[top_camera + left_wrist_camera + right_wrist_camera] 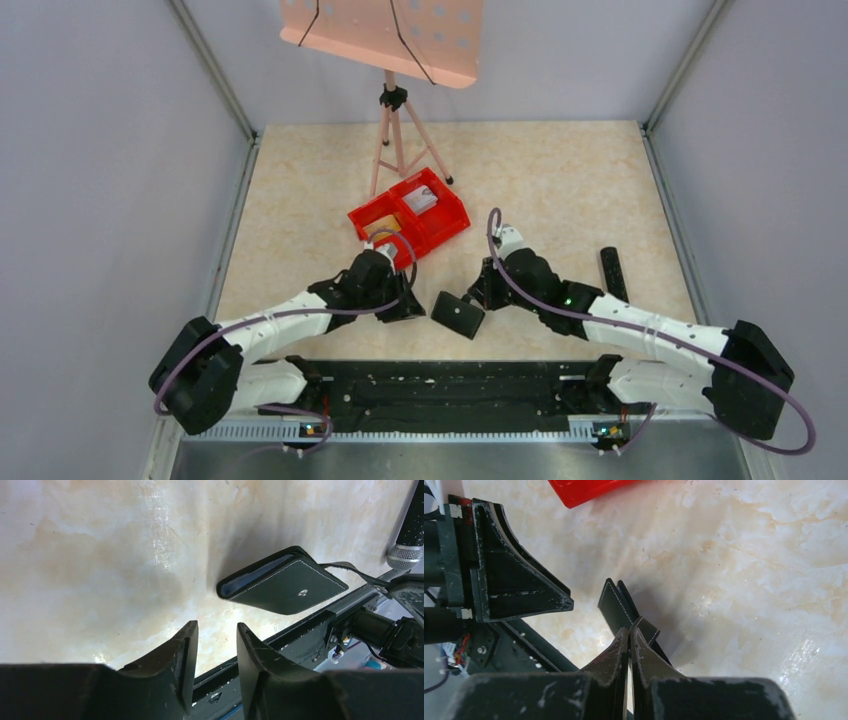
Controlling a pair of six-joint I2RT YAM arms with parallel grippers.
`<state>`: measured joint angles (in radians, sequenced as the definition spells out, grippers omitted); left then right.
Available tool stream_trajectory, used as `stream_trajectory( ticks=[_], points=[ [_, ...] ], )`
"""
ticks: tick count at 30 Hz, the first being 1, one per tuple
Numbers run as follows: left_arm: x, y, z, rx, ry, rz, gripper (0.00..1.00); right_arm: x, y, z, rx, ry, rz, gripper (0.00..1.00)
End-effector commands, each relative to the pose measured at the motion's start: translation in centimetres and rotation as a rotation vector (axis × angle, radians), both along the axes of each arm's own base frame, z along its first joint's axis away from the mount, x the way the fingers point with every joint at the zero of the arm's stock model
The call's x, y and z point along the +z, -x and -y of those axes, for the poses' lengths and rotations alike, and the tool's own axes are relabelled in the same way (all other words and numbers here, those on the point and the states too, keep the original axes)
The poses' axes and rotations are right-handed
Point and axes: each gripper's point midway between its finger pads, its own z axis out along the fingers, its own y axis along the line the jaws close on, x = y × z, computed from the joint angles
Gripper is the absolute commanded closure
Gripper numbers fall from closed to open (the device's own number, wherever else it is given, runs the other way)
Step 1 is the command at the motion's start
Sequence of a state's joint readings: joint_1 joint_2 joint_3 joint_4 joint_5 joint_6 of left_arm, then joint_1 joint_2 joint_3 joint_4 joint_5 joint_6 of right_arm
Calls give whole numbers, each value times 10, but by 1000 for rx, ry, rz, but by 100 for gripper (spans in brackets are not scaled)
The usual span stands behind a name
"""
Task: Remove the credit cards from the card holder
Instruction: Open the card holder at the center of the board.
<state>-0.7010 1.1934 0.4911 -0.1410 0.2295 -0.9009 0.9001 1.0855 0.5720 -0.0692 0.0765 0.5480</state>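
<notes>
Hanging closed from the right gripper, the card holder is held near the front edge of the table, between the two arms. No readable writing is offered by its cover. Only a small silvery stud is seen there, too small for any mark on it to be made out. The holder is shown as a flat black folder edged with pale stitching, tilted, with a shadow cast beneath it. Whether its lowest corner touches the table cannot be told. A thin bluish-pale edge is seen between the two covers, but no card can be identified. The right fingers are clamped together on the holder's narrow stitched tab. The left gripper is spread apart and grasps nothing; it is placed just beside the holder, apart from it. A red bin is set behind both grippers, with a pale flat item lying in one compartment.
</notes>
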Motion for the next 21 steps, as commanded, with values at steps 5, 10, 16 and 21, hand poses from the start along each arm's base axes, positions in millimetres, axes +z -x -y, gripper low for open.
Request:
stream_trajectory(
  ticks=[5, 10, 16, 21],
  points=[
    [35, -14, 6, 15, 40, 86, 50, 47, 0, -10, -53, -221, 0, 100],
    [53, -16, 17, -11, 112, 113, 42, 59, 4, -17, -40, -309, -1, 100],
    [48, -13, 26, -20, 181, 100, 39, 44, 1, -10, -80, -273, -11, 100],
    [30, -9, 26, -31, 155, 61, 41, 32, -6, 2, -131, -211, 7, 100]
  ],
)
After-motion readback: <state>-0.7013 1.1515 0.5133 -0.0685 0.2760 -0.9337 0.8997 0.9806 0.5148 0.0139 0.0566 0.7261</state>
